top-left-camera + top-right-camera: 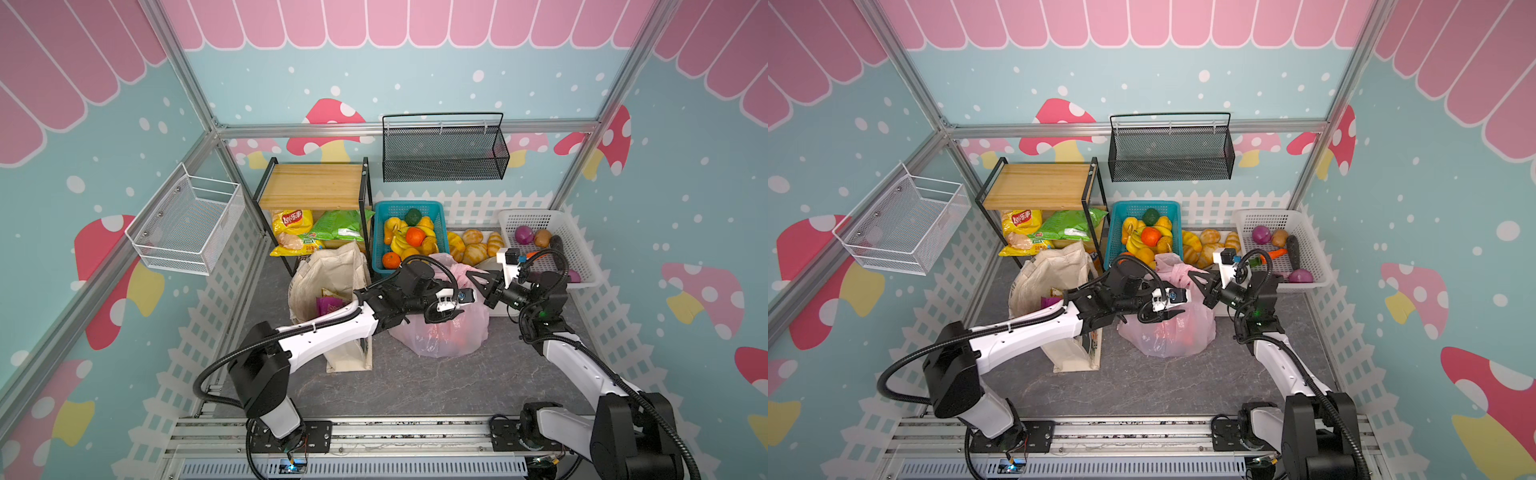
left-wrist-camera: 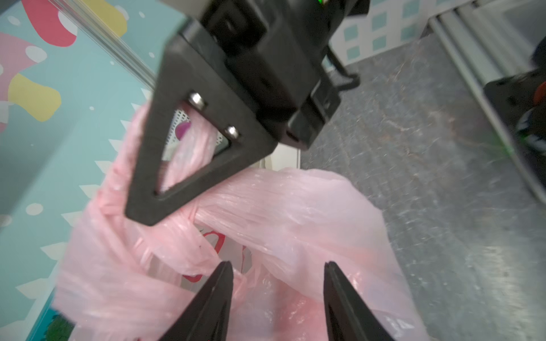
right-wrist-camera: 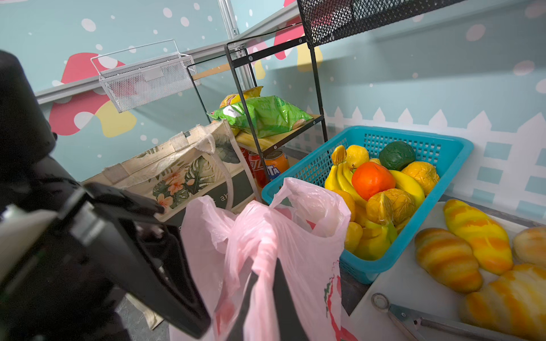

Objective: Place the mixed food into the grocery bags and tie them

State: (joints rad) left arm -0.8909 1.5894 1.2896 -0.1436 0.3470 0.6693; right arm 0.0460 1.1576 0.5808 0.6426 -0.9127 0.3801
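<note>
We see the pink plastic bag [image 1: 444, 338] near the middle of the grey floor [image 1: 415, 382] in both top views, bulging, with a reddish-orange shape showing dimly through its film.

The right gripper [image 1: 472, 277] reaches in from 3 o'clock. It is clamped together on a gathered handle strip at the bag's upper edge, on the 1 o'clock side. In the right wrist view the pink film runs pinched between its dark tips.

The left gripper [image 1: 455, 314] comes across from 9 o'clock and hangs over the top of the bag with its jaws apart. In the left wrist view its two fingers [image 2: 212, 301] stand either side of crumpled pink film. We cannot tell whether they touch it.

The canvas tote [image 1: 328, 270] stands upright just beside the pink bag at its 9 o'clock, mouth open, with the left arm passing over it. The purple packet [image 1: 330, 305] sits inside the tote.

- At 12 o'clock of the pink bag is the blue basket [image 1: 407, 204], filled with fruit.
- At 1 o'clock lie the bread rolls [image 1: 473, 245].
- At 2 o'clock is the white basket [image 1: 528, 212].
- At 11 o'clock stands the shelf rack [image 1: 311, 187], with the yellow chip packet [image 1: 291, 226] and the green packet [image 1: 340, 224] on its lower board.
</note>
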